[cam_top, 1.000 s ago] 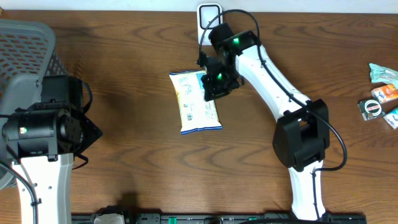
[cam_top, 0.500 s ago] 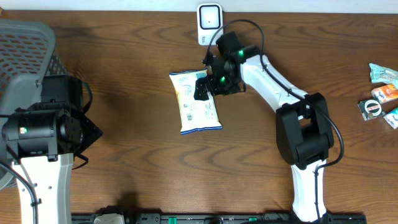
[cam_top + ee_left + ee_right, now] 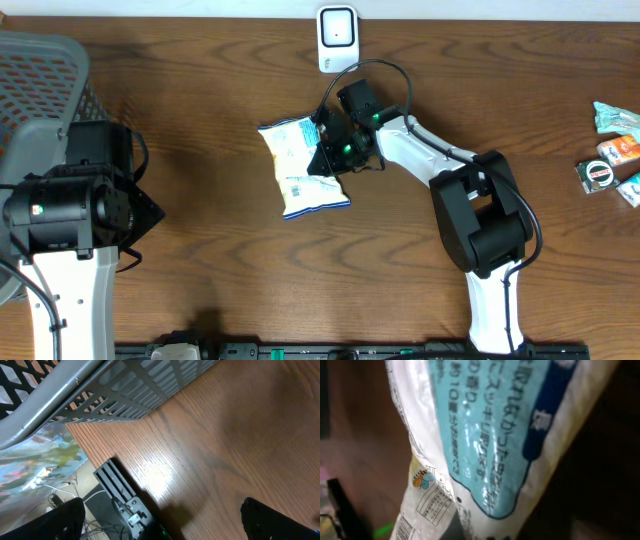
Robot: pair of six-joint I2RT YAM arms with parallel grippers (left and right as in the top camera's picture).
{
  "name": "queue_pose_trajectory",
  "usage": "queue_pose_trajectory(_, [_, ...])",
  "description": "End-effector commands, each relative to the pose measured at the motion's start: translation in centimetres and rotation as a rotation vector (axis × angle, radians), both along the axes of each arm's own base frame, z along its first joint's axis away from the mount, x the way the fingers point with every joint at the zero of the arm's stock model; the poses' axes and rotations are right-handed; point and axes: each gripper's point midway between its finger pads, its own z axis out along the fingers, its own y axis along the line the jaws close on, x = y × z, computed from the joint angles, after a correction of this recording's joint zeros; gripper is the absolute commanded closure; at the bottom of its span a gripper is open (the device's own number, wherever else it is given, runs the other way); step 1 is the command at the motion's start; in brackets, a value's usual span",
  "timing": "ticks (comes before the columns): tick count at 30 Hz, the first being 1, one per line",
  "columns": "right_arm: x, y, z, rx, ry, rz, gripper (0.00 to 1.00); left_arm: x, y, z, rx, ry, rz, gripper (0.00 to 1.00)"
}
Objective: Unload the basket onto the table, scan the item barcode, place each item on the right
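While right tool (image 3: 325, 150) clamps the cleaning-wipes bag (image 3: 295, 170) by its right edge | bag mid-table (image 3: 200, 100), long axis near-to-far, slightly tilted | scanner (image 3: 337, 35) beyond its far end | right arm nearer; left tool (image 3: 162, 520) wide open beside basket (image 3: 40, 80), well apart.

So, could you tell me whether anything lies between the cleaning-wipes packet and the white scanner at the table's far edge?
Nothing visible does. The right gripper is shut on the edge of the cleaning-wipes packet, and only bare table lies between it and the white scanner; the arm's black cable loops above that stretch.
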Motion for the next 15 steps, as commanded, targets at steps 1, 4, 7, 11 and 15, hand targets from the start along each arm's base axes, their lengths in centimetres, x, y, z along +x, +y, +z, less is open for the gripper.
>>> queue_pose_trajectory(1, [0.1,-0.5,-1.1,-0.034,0.036,-0.041,0.99,-0.2,0.1,0.1,0.001,-0.004,0.016,0.02])
queue_pose_trajectory(4, [1.4,-0.6,0.9,-0.012,-0.006,-0.055,0.99,-0.2,0.1,0.1,0.001,-0.004,0.016,0.02])
queue_pose_trajectory(7, [2.6,-0.8,4.1,0.016,-0.088,-0.054,0.99,-0.2,0.1,0.1,0.001,-0.004,0.016,0.02])
queue_pose_trajectory(11, [4.1,-2.6,9.1,-0.008,-0.223,-0.112,0.99,-0.2,0.1,0.1,0.001,-0.004,0.016,0.02])
queue_pose_trajectory(15, [4.4,-3.5,14.1,-0.001,-0.344,-0.141,0.99,-0.2,0.1,0.1,0.001,-0.004,0.016,0.02])
